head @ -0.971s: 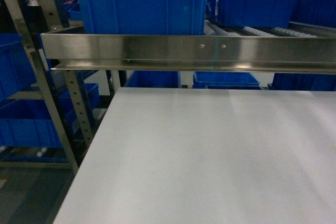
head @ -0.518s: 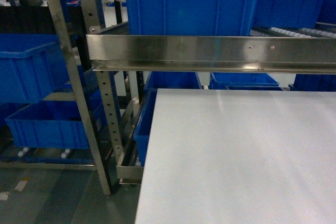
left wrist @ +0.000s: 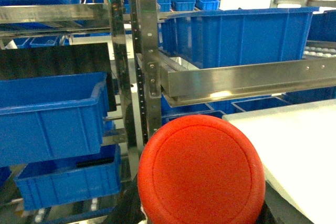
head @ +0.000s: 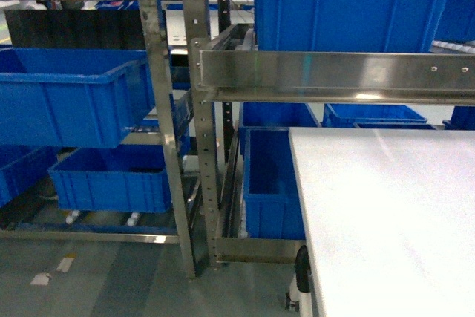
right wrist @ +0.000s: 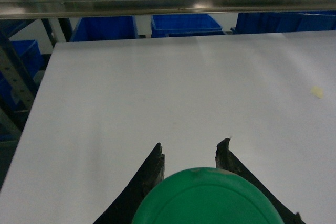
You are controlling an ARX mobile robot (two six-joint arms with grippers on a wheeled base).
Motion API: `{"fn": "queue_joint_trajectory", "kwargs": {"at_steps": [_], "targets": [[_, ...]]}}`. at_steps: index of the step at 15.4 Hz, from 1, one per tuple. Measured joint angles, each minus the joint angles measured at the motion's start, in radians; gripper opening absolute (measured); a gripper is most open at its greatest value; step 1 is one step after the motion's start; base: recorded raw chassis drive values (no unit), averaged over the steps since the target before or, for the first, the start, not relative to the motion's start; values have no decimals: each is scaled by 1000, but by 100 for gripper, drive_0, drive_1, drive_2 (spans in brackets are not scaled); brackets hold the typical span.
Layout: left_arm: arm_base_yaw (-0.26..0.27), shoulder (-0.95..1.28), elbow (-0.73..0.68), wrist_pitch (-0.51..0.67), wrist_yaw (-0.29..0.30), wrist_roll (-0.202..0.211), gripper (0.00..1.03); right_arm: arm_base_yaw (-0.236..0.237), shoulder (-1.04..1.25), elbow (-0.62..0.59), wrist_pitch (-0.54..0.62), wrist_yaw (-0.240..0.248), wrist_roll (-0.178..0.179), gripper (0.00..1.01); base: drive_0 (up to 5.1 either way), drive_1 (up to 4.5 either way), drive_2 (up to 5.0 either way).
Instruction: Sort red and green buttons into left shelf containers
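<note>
Left gripper carries red button (left wrist: 200, 174) facing shelf bins (left wrist: 50, 116); right gripper (right wrist: 191, 156) grips green button (right wrist: 207, 196) over table (right wrist: 157, 87).

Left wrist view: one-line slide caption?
Round glossy red button cap fills the lower frame at the left gripper, facing large blue plastic bins on a steel shelf rack.
</note>
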Motion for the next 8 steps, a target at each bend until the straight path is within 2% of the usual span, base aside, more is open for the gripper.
{"fn": "queue_joint_trajectory", "kwargs": {"at_steps": [8], "targets": [[0, 0, 0, -1, 0, 0, 25, 0, 1, 0, 0, 0, 0, 27, -504, 241, 241]]}}
